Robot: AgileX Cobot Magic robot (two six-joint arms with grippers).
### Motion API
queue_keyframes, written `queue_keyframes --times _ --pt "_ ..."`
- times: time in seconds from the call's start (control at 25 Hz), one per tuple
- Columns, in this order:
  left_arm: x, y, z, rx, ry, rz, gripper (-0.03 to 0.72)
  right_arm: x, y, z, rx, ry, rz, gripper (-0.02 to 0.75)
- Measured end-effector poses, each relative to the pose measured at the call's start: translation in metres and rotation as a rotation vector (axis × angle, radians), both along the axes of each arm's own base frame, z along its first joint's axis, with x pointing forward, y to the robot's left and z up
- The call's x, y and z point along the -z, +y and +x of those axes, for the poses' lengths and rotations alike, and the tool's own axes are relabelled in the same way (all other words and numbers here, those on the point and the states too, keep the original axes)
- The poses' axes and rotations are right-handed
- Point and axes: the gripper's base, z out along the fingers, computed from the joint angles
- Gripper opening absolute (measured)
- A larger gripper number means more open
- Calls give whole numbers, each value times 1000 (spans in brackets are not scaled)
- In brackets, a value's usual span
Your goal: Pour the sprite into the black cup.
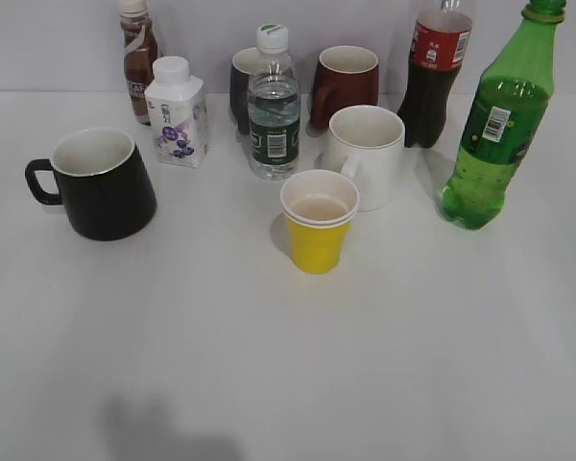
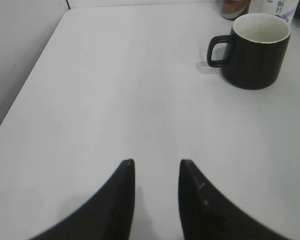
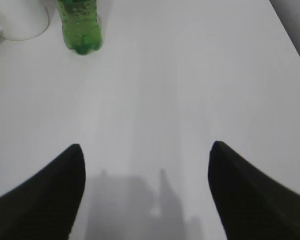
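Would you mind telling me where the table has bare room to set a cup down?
The table's whole near half, in front of the yellow paper cup and black cup, is bare. It is crowded behind, from the white mug to the sprite.

Black cup (image 1: 96,182) far left on worktop (image 1: 288,365), sprite (image 1: 499,125) far right, paper cup (image 1: 318,223) between, bottles and mugs behind.

Green sprite (image 1: 499,125) with a white barcode patch; left of it a white mug (image 1: 367,154), then a yellow cup (image 1: 318,223), a black cup (image 1: 96,182) white inside, and a carton (image 1: 178,113) printed purple, perhaps berries.
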Motion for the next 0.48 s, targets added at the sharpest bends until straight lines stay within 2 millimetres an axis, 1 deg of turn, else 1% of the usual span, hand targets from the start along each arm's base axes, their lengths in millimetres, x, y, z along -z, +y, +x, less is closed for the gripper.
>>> queue_keyframes --times 0.48 --pt "0 0 0 0 0 0 238 0 0 0 0 0 0 574"
